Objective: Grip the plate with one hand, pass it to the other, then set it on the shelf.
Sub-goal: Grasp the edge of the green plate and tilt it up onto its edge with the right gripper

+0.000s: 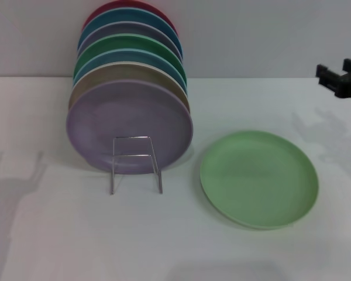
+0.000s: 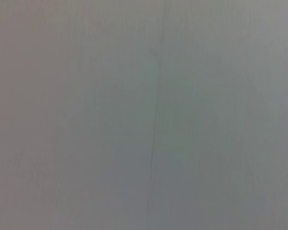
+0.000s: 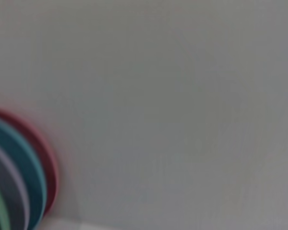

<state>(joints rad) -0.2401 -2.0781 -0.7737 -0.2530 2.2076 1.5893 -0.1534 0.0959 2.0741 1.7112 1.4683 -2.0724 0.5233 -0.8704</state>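
The light pastel-green plate (image 1: pixel 259 177) lies flat on the white table, right of centre. The silver wire shelf (image 1: pixel 135 163) stands at centre left and holds several plates on edge; the lilac plate (image 1: pixel 128 126) is at the front. My right gripper (image 1: pixel 338 78) shows as black parts at the far right edge, above the table and well apart from the green plate. My left gripper is out of view; only its shadow falls on the table at the left. The left wrist view shows only a plain grey surface.
Behind the lilac plate stand a beige, blue, darker green (image 1: pixel 134 44), grey, teal and red plate. The red (image 3: pixel 45 163) and teal plate rims also show in the right wrist view. A grey wall is behind the table.
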